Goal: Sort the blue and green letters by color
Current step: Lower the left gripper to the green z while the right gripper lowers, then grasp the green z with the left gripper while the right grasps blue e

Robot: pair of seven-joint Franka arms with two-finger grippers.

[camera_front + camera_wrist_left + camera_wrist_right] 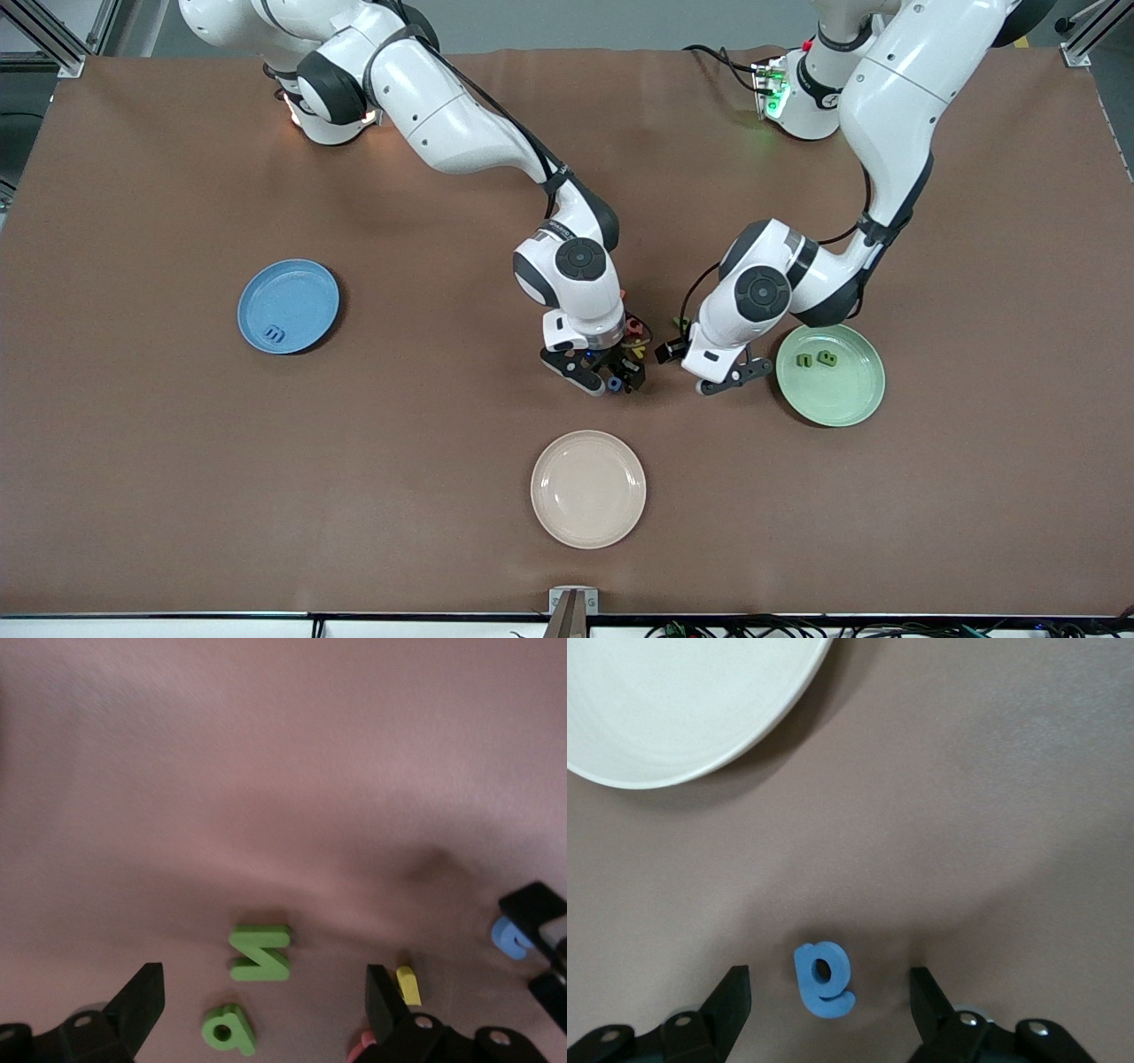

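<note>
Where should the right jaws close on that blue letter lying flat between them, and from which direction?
Come straight down from above: the blue letter lies flat on the table, so only its thin edges offer a hold. It already sits between the open jaws of the right gripper. Probably best to pinch across the rounded body with the hole, its widest part, rather than the short tail.

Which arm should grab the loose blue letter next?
Right. The right hand straddles the blue letter on the table, fingers open. The left hand hangs open over green letters.
</note>
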